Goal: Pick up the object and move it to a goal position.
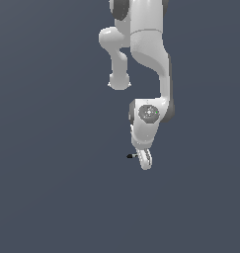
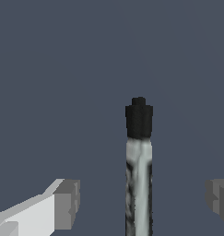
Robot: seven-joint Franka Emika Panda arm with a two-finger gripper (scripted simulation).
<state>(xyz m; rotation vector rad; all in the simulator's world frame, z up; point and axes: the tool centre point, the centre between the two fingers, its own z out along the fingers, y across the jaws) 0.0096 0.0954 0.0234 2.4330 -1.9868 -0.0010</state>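
The claw [image 2: 141, 203] stands with its fingers [image 2: 65, 205] wide apart, and the grey speckled rod [image 2: 139, 184] lies between them, touching neither

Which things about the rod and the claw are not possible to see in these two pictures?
- Rod: in the wrist view its grey end is cut off by the picture's edge.
- Rod in the exterior view: only the black tip and a short piece of the grey body show; the claw hides the rest.
- Goal position: no marker appears in either view.
- Contact: the fingers stand apart from the rod.
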